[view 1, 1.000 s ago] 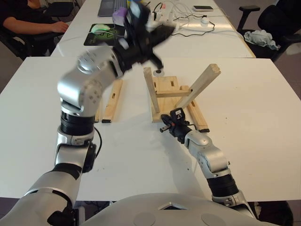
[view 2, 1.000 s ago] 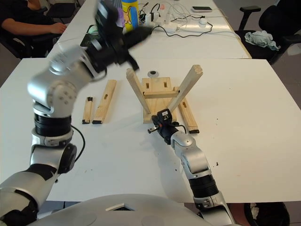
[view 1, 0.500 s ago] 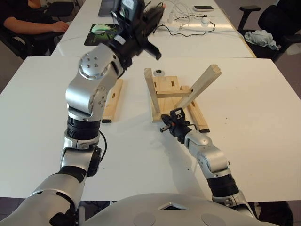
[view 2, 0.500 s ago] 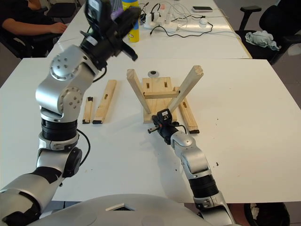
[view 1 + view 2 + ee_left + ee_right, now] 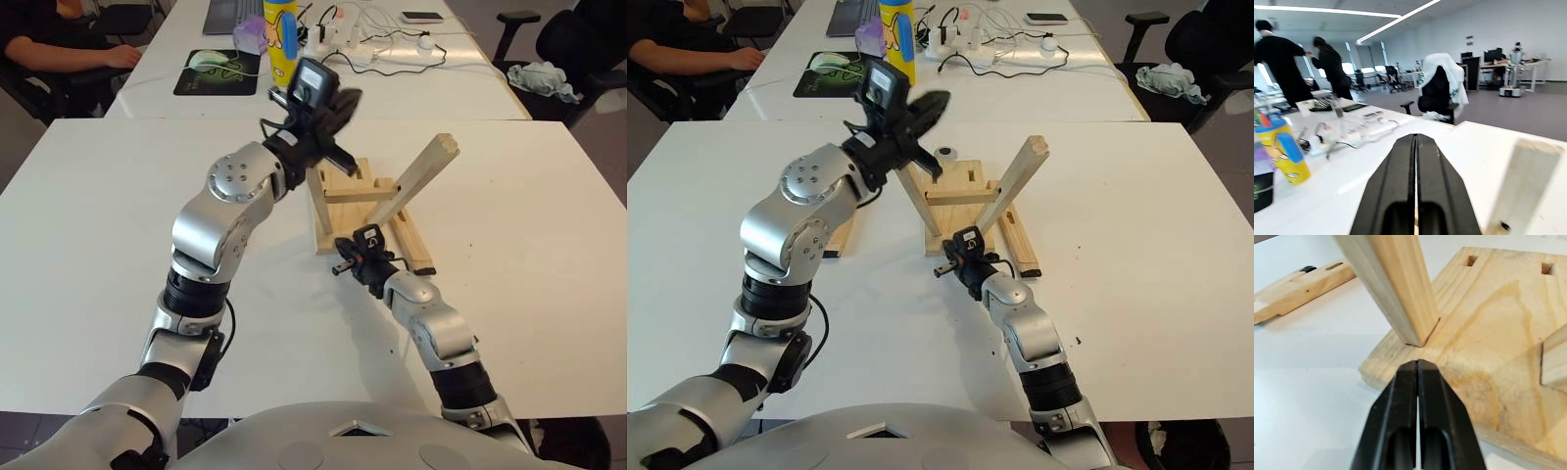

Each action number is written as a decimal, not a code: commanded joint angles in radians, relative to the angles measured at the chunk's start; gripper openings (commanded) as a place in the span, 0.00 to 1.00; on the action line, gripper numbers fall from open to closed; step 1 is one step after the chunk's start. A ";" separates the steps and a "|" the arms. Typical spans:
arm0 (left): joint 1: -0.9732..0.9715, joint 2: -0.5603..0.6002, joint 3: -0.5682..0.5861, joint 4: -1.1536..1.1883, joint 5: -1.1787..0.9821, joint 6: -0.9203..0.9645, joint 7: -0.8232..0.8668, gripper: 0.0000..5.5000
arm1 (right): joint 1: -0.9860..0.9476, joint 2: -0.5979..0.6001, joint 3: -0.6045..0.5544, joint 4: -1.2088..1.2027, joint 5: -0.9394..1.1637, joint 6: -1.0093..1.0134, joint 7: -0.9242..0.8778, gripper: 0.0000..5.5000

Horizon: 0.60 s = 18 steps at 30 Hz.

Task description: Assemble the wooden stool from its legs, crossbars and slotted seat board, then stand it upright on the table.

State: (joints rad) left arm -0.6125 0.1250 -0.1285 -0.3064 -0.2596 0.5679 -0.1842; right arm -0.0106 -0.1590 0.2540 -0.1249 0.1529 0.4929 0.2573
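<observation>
The slotted seat board [image 5: 345, 174] lies flat on the white table [image 5: 88, 225]. Two legs stand up from it, a left leg [image 5: 314, 191] and a slanted right leg [image 5: 416, 178], joined by a crossbar [image 5: 355, 196]. Another wooden piece [image 5: 415, 245] lies along the board's right side. Loose wooden pieces [image 5: 839, 241] lie to the left, partly behind my left arm. My left gripper [image 5: 939, 99] is shut and empty, in the air above the left leg's top. My right gripper [image 5: 350, 257] is shut and empty, at the board's near edge, pointing at the left leg's base [image 5: 1410, 318].
A small round black object [image 5: 946, 153] sits just beyond the board. The table behind carries a yellow bottle [image 5: 897, 29], a mouse pad [image 5: 214, 69] and cables [image 5: 392, 44]. White tabletop lies bare to the right and the near left.
My left arm has folded in to the right, but its gripper has barely moved and stays high over the stool's left leg. The right arm and the stool have not moved.
</observation>
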 commanded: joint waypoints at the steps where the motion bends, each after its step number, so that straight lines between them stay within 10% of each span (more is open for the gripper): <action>1: 0.081 -0.002 0.041 -0.148 0.085 -0.156 0.064 0.00 | 0.044 0.010 -0.050 0.019 -0.008 -0.106 -0.009 0.00; 18: 0.585 -0.043 0.067 -0.377 0.134 -0.072 0.181 0.00 | 0.083 -0.202 -0.232 -0.174 -0.028 -0.091 0.073 0.00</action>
State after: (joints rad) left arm -0.0352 0.0987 -0.0559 -0.6812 -0.1349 0.4825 -0.0177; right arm 0.0911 -0.3250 0.0277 -0.3172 0.1542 0.3673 0.3248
